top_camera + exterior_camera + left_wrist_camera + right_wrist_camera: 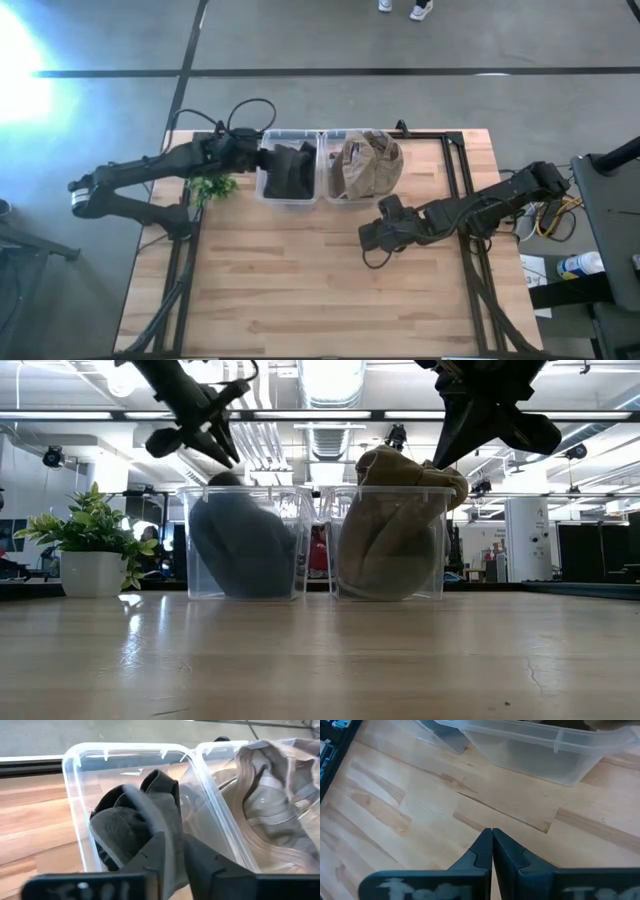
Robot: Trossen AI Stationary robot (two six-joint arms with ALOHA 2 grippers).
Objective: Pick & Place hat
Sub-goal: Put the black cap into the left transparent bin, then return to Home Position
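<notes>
Dark grey fabric, the hat [131, 827] lies in the clear bin [75, 780] beside the plant [212, 186], directly under the left gripper [262, 158], whose fingers [165, 851] touch it, grip uncertain. The right gripper [368, 238], fingers pressed together, waits farther off.

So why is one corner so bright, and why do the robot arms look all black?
High view: white glare washes out the floor at upper left. Low view: bright ceiling lights sit behind the arms, leaving them dark outlines, and the table shines beside the plant.

Both arms [150, 170] are matte black, jointed, with looping black cables (one silver-banded joint [78, 199]).
</notes>
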